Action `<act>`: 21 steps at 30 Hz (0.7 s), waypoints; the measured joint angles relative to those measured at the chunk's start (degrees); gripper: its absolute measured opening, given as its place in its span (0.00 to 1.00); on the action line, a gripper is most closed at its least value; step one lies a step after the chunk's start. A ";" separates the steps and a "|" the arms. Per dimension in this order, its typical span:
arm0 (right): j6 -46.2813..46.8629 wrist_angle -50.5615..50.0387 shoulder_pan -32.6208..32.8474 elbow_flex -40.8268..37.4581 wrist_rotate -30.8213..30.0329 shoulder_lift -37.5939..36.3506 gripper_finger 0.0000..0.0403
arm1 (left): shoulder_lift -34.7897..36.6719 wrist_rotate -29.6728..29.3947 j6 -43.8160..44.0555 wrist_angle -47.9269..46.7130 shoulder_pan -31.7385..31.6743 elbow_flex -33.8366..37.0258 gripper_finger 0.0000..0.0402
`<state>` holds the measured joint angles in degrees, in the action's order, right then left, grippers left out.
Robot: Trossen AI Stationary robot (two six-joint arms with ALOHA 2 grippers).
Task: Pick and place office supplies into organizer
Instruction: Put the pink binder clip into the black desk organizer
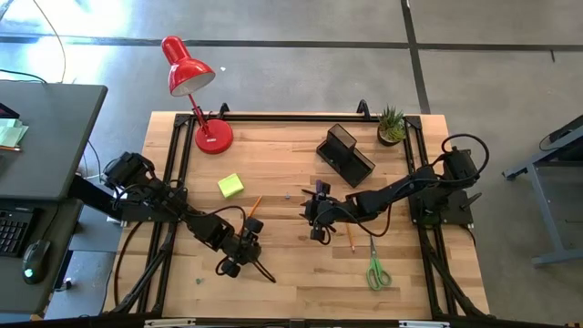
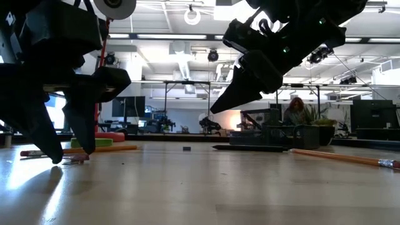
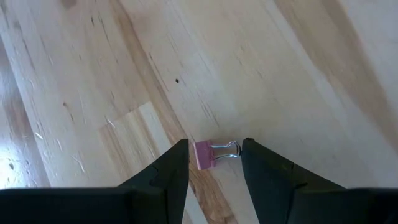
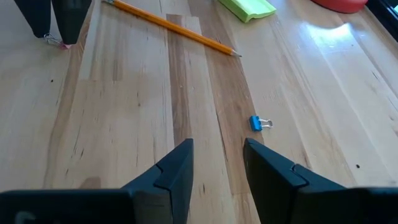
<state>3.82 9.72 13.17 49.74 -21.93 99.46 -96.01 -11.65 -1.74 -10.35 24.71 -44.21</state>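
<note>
A small pink binder clip [image 3: 204, 154] lies on the wooden table between the fingers of my left gripper [image 3: 214, 163], which is open. Its fingertips are down at the table near the front left [image 1: 244, 262], one on each side of the clip, and a thin gap shows at each side. My right gripper [image 4: 217, 155] hangs open over the table's middle [image 1: 314, 217] with nothing in it. A blue binder clip [image 4: 260, 122] lies just beyond it. The black mesh organizer [image 1: 346, 153] stands toward the back, just right of the middle.
A yellow-green sticky-note block [image 1: 230, 186], an orange pencil [image 1: 253, 208], a second pencil [image 1: 349, 237] and green-handled scissors [image 1: 376, 270] lie on the table. A red lamp [image 1: 193, 87] stands far left and a potted plant [image 1: 392, 126] far right. A person [image 2: 297, 112] sits beyond the table.
</note>
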 joint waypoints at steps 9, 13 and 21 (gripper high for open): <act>-0.22 0.02 0.00 0.00 0.00 0.00 0.33 | 0.00 0.01 -1.95 0.00 0.04 0.00 0.30; -0.22 0.02 0.00 0.00 0.00 0.00 0.33 | 0.02 0.04 -4.12 -0.14 0.04 -0.03 0.23; -0.22 0.02 0.00 0.00 0.01 0.00 0.33 | 0.07 0.22 -9.90 -0.15 0.00 -0.04 0.10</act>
<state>3.60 9.73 13.17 49.74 -21.93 99.46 -95.94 -11.43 -11.64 -10.50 24.71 -44.25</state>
